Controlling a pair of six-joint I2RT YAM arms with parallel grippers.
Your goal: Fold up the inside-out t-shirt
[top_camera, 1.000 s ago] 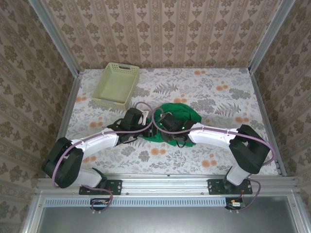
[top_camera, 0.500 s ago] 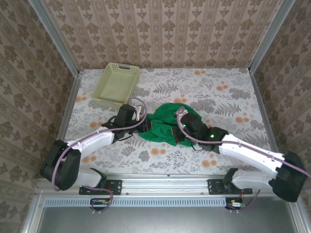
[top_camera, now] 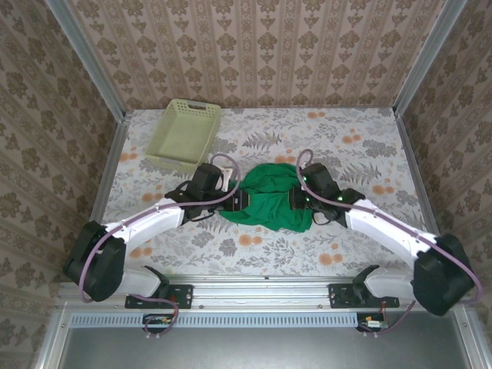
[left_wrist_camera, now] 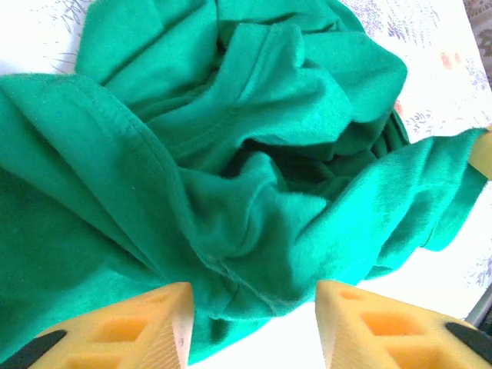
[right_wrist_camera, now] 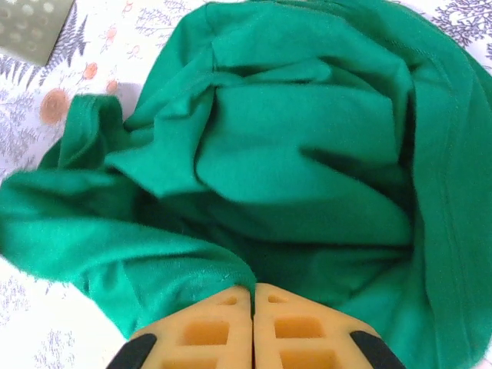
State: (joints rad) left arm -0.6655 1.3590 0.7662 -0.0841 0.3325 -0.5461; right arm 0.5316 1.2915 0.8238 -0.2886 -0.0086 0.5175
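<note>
The green t-shirt (top_camera: pixel 270 201) lies crumpled in the middle of the table (top_camera: pixel 346 138), between both grippers. The left gripper (left_wrist_camera: pixel 254 296), at its left edge, has fingers spread, with some cloth between them. The right gripper (right_wrist_camera: pixel 252 290), at its right edge, has fingers pressed together; if cloth is caught there I cannot tell

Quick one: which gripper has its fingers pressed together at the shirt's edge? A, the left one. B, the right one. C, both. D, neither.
B: the right gripper has its fingers closed together on the hem of the shirt, while the left gripper has its fingers standing well apart.
</note>
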